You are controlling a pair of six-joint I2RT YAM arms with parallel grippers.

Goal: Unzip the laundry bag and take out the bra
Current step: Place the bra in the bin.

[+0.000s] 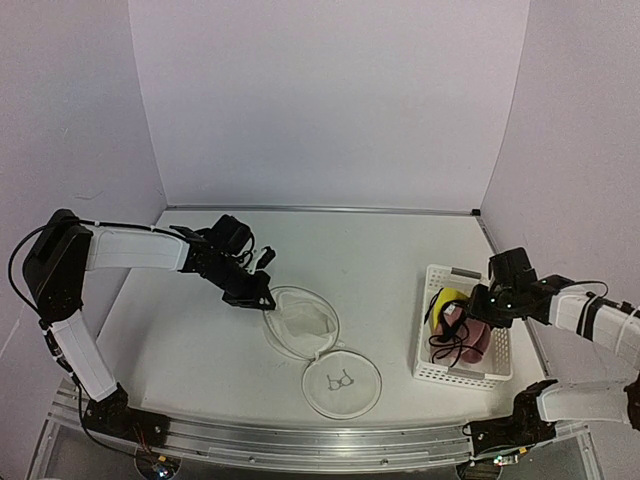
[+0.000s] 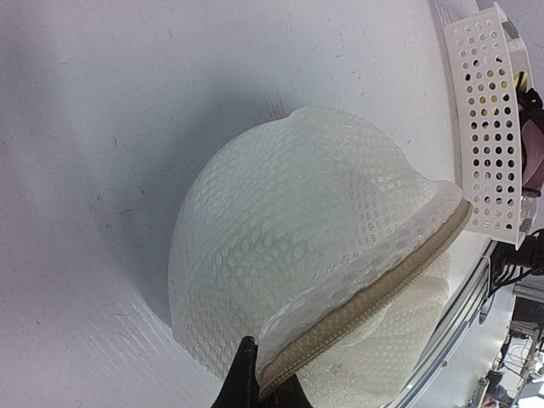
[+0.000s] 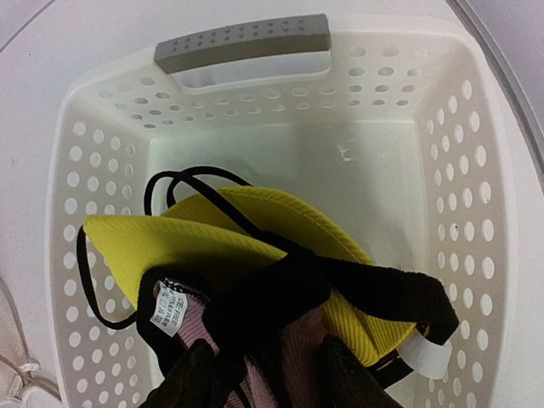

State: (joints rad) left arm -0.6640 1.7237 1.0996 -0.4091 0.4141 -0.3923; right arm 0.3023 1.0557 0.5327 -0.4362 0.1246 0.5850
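The laundry bag [image 1: 300, 322] is a round white mesh pouch lying unzipped on the table. Its round face with the black bra outline [image 1: 342, 380] is flapped open toward the near edge. My left gripper [image 1: 262, 299] is shut on the bag's far-left rim. In the left wrist view the fingers [image 2: 245, 374] pinch the beige zipper rim [image 2: 374, 289] of the mesh dome [image 2: 297, 229]. A yellow and pink bra with black straps [image 3: 255, 246] lies in the white basket [image 1: 431, 372]. My right gripper [image 3: 270, 378] hangs open over it, fingers astride the pink fabric.
The white perforated plastic basket [image 3: 102, 170] with a grey handle [image 3: 242, 41] stands at the right, near the table's right edge. It also shows in the left wrist view [image 2: 489, 127]. Lilac walls enclose the table on three sides.
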